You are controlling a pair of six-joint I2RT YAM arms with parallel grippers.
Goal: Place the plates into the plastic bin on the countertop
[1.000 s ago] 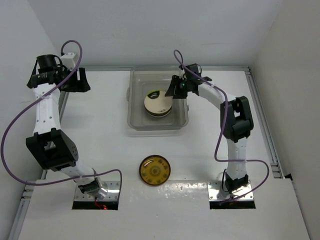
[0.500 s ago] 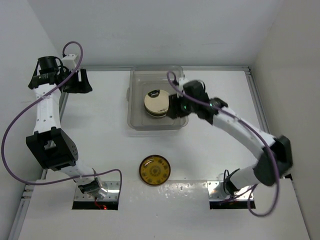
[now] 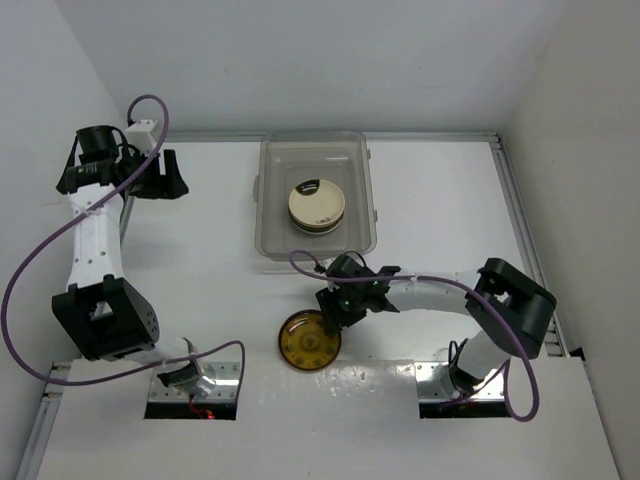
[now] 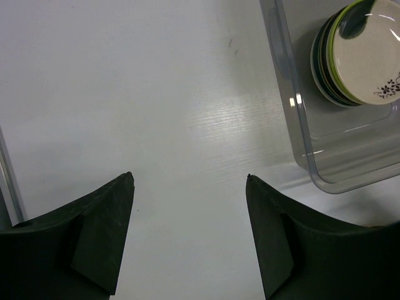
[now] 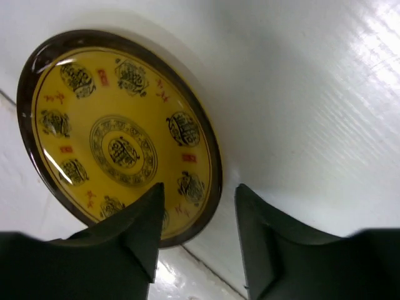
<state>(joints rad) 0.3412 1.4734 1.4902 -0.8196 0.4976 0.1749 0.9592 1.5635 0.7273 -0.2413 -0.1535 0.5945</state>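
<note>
An amber-brown patterned plate [image 3: 307, 340] lies flat on the white countertop [image 3: 200, 270] near the front; it fills the left half of the right wrist view [image 5: 119, 134]. My right gripper [image 3: 330, 308] is open just above the plate's right rim, one finger over the plate and one over bare table, touching nothing. The plastic bin [image 3: 268, 200] at the back holds a stack of plates with a cream one on top [image 3: 317, 206]; bin [image 4: 300, 125] and stack [image 4: 359, 53] also show in the left wrist view. My left gripper [image 3: 165, 175] is open and empty, far left of the bin.
White walls close in the back and both sides. A metal rail [image 3: 525, 240] runs along the right edge. The arm bases [image 3: 190, 385] sit at the near edge.
My right arm has swung out of the bin and down to the amber plate at the front. The left arm has shifted only slightly.
</note>
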